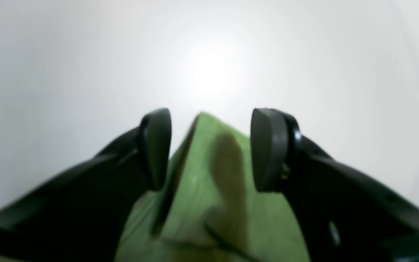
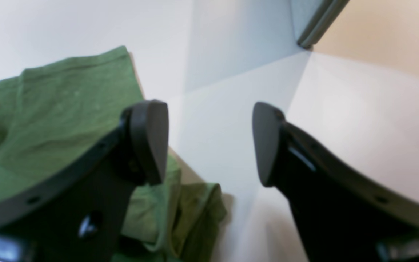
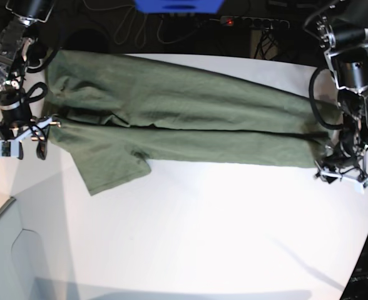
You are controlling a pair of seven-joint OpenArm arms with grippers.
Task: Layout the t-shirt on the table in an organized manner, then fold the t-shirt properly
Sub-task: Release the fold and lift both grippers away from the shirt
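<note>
The olive-green t-shirt [image 3: 184,119] lies folded lengthwise in a long band across the far half of the white table [image 3: 203,237], with one sleeve [image 3: 112,165] sticking out toward the front left. My left gripper [image 3: 342,178] is open at the shirt's right end; in the left wrist view its jaws [image 1: 209,149] straddle a corner of the cloth [image 1: 202,189] without closing on it. My right gripper [image 3: 24,145] is open at the shirt's left end. In the right wrist view [image 2: 209,145] it hovers over bare table [image 2: 340,127], with the shirt [image 2: 49,109] just to its left.
A blue object [image 3: 178,5], a power strip [image 3: 253,22] and cables lie beyond the table's far edge. A grey panel [image 3: 9,250] sits at the front left. The table's curved edge [image 3: 367,250] runs down the right side.
</note>
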